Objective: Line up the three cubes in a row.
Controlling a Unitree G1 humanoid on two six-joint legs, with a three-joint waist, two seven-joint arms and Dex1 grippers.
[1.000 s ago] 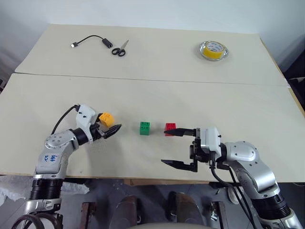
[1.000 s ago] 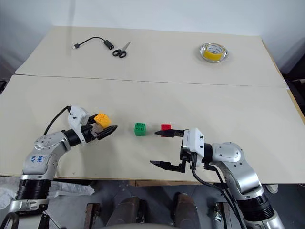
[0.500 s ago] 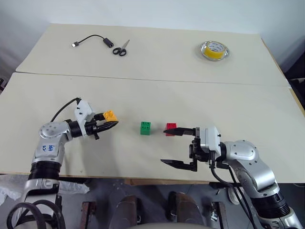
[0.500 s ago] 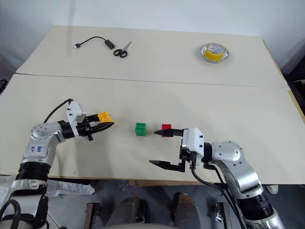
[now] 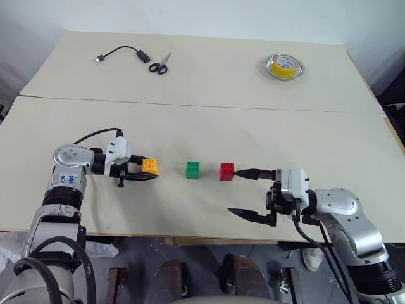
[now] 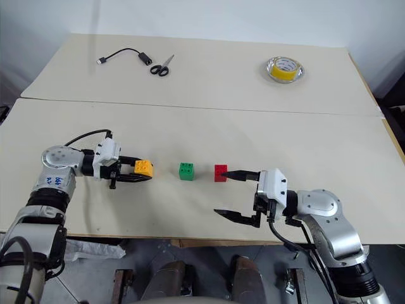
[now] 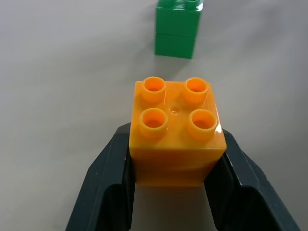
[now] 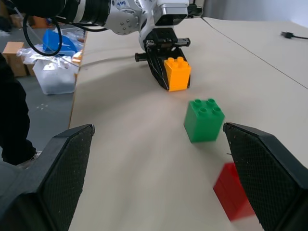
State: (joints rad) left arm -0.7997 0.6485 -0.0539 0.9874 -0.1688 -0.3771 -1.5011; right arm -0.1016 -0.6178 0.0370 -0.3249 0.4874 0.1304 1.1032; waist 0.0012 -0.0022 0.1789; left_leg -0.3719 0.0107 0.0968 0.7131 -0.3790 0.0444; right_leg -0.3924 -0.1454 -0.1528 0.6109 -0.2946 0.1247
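Your left jaws (image 5: 147, 172) are clamped on the two side faces of the orange-yellow studded plastic toy block (image 5: 150, 166), studs up, at or just above the pale desk (image 5: 209, 130); whether it rests on the surface I cannot tell. Your right jaws (image 5: 243, 192) stand wide open and hold nothing, the upper finger's tip just beside the red studded plastic toy block (image 5: 226, 171).

Take the green studded plastic toy block (image 5: 193, 170) as your landmark: the red block sits close on its right, the orange-yellow one a wider gap to its left, roughly on the same line. Judging from this, slide the held block nearer the green one until the gap matches the red side, keep its faces square, set it flat, then open gently and back straight out so it does not twist.
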